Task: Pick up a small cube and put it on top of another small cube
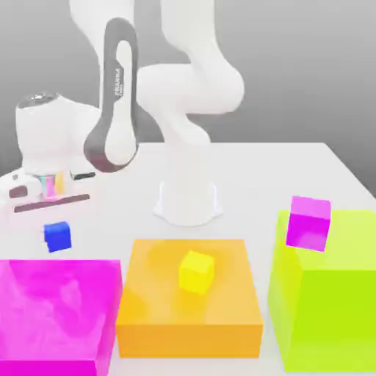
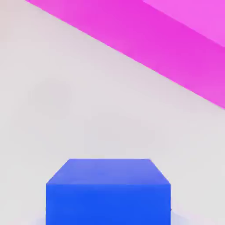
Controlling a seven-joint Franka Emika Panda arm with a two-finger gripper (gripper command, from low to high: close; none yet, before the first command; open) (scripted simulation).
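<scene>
So the pincer (image 1: 57, 226) is clenched on the small blue cube (image 1: 57, 237), right at its tips. Big magenta block (image 1: 55, 312) is near it, camera side. Small yellow cube (image 1: 197, 272) sits on the orange block (image 1: 189, 338), off to the exterior view's right of the pincer.

Your desk (image 1: 250, 176) is pale, with the orange block (image 1: 189, 340) lying on it as your landmark. Just beside that, toward the exterior view's left, you have the big magenta block (image 1: 55, 316); toward the exterior view's right, the yellow-green block (image 1: 330, 316). The arm's white base (image 1: 188, 202) stands behind the orange block. You can't tell whether the small blue cube (image 1: 57, 236) touches the desk.
</scene>
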